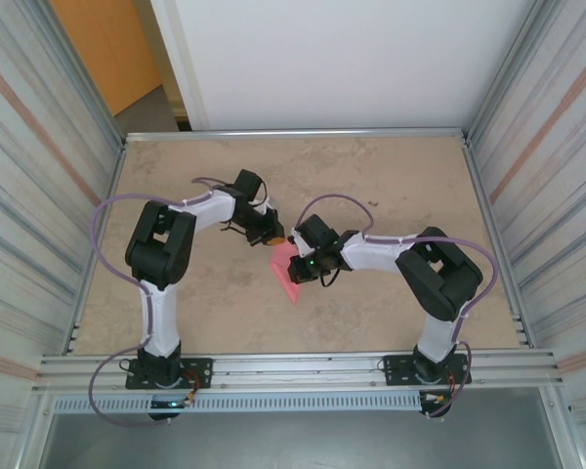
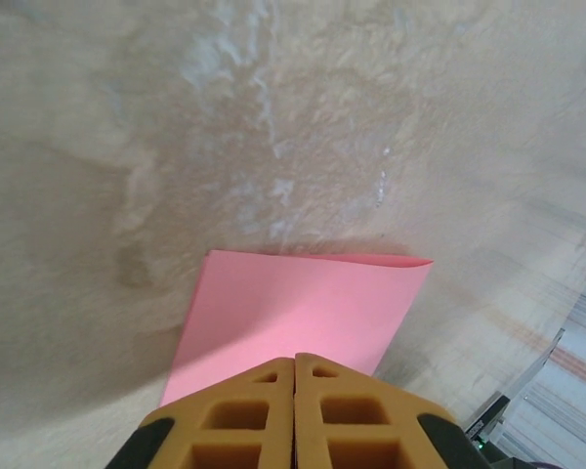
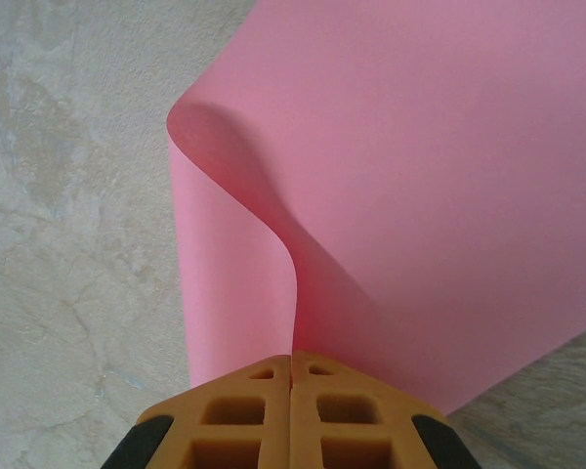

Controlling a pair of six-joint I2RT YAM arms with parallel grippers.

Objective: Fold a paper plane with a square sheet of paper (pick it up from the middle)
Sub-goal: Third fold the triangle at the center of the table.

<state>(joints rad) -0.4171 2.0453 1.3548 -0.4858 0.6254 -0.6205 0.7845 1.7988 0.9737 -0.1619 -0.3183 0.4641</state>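
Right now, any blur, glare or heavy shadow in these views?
Top external: evenly lit, sharp, no hard shadows. Left wrist: pale patches, possibly glare, on the beige tabletop. Right wrist: thin pink paper sheet crisp, soft shading inside its curl.

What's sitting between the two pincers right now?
Just the pink sheet: in the top view it spans from the left pincer to the right pincer, both shut on it. Each wrist view shows it leaving the closed jaws.
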